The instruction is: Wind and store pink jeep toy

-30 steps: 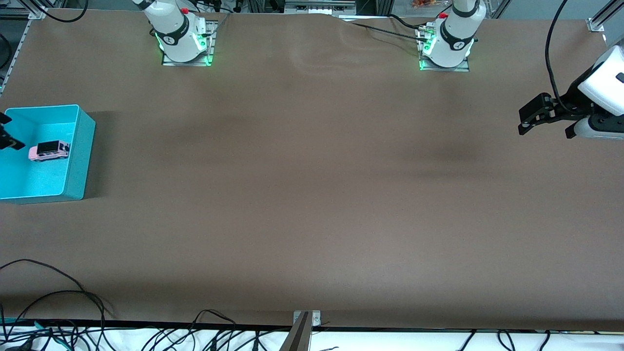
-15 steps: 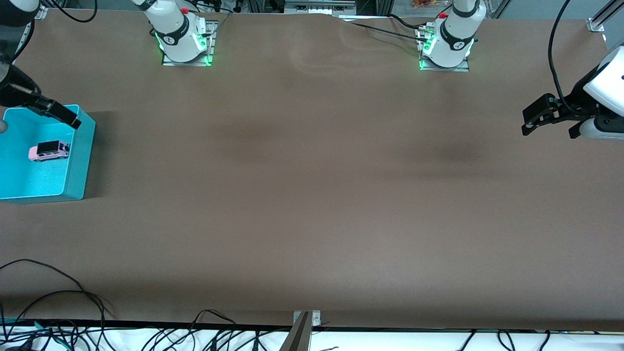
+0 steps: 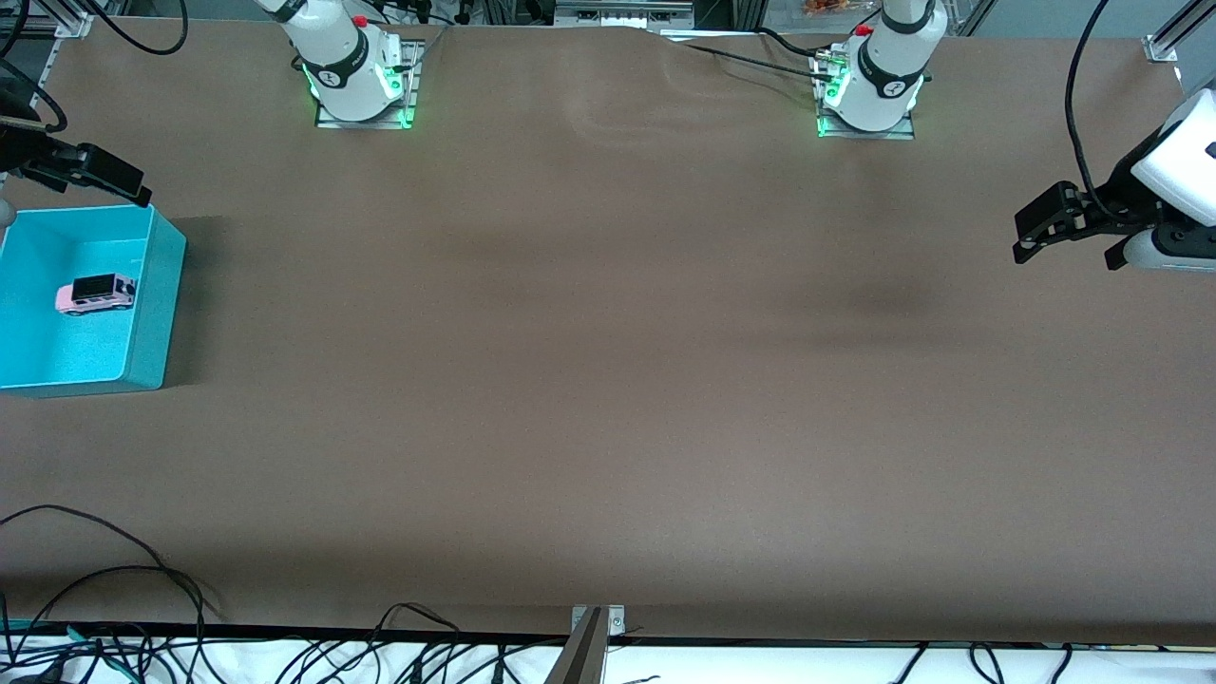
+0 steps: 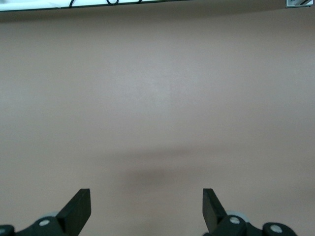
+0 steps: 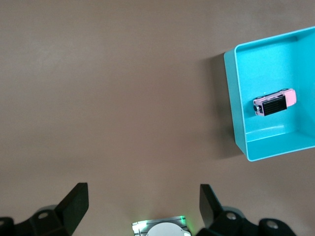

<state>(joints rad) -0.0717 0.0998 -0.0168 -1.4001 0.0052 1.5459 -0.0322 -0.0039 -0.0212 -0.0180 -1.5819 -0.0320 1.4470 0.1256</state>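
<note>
The tiny pink jeep toy with the black roof [image 3: 95, 294] sits on its wheels inside the open turquoise plastic bin [image 3: 158, 313] at my right arm's end of the brown surface [image 3: 608, 380], so I judge storing done; what remains is parking both arms. My right tool [image 3: 90, 173] hangs over the surface just beside the bin, fingers wide apart and empty. My left tool [image 3: 1050, 226] waits, spread and empty. Whether the toy was wound, I cannot tell. The bin is cut off at the front view's edge.
</note>
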